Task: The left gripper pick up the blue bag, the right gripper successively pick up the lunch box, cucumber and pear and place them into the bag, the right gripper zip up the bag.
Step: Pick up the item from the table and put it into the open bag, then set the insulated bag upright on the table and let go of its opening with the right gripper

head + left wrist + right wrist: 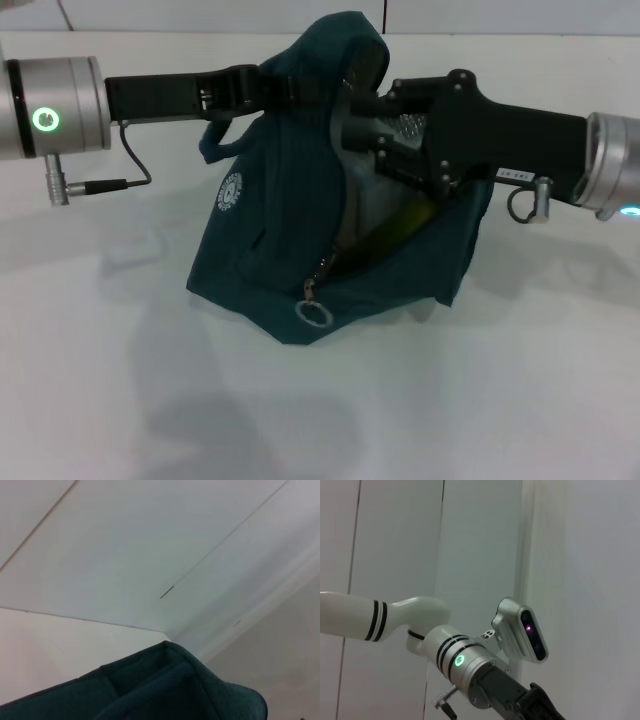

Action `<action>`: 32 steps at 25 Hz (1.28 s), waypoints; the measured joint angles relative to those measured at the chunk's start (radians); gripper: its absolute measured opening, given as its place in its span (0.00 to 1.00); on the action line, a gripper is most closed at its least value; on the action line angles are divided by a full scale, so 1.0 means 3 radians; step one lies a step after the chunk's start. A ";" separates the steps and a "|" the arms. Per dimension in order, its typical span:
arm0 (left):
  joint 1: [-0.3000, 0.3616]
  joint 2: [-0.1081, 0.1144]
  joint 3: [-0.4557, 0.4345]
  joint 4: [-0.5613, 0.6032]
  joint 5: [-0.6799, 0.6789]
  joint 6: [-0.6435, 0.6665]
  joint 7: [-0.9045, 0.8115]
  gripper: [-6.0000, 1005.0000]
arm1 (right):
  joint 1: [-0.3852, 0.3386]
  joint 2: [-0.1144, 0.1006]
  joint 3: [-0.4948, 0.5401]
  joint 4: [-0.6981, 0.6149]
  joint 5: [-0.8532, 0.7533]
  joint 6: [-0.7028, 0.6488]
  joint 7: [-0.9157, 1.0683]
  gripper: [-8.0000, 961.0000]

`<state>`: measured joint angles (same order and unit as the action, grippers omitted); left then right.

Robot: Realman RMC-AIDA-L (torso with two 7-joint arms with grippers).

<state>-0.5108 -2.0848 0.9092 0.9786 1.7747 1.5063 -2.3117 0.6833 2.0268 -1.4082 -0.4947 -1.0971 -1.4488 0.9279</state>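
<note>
The blue bag (pixel 270 230) stands on the white table, its top corner lifted by my left gripper (pixel 272 86), which is shut on the fabric. The bag's fabric (pixel 170 690) also fills the lower part of the left wrist view. My right gripper (pixel 345 125) reaches in from the right, its tip at the upper part of the bag's open zip slit. Through the slit a pale grey lunch box (pixel 375 195) and something yellow-green (pixel 412 213) show inside. The zip's ring pull (pixel 313 314) hangs at the low end of the slit. The pear is hidden.
White table (pixel 480 400) all around the bag, with a wall behind it. The right wrist view shows only my left arm (pixel 465 662) and the wall panels.
</note>
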 joint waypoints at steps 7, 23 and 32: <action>0.0024 0.0003 -0.0007 0.0000 0.0001 -0.0026 0.0000 0.07 | -0.0226 -0.0042 0.0125 -0.0132 0.0150 -0.0037 0.0000 0.36; 0.0023 0.0005 -0.0019 -0.0002 0.0031 -0.0067 0.0000 0.07 | -0.0839 -0.0338 0.0827 0.0108 0.0021 0.0216 0.0061 0.63; 0.0027 0.0005 -0.0019 -0.0005 0.0016 -0.0072 0.0000 0.07 | -0.0821 -0.0245 0.0808 0.0185 -0.0271 0.0246 0.0069 0.63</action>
<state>-0.5026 -2.0832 0.9035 0.9772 1.7795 1.4846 -2.3117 0.4370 1.9532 -1.1657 -0.4391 -1.1785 -1.3750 0.9485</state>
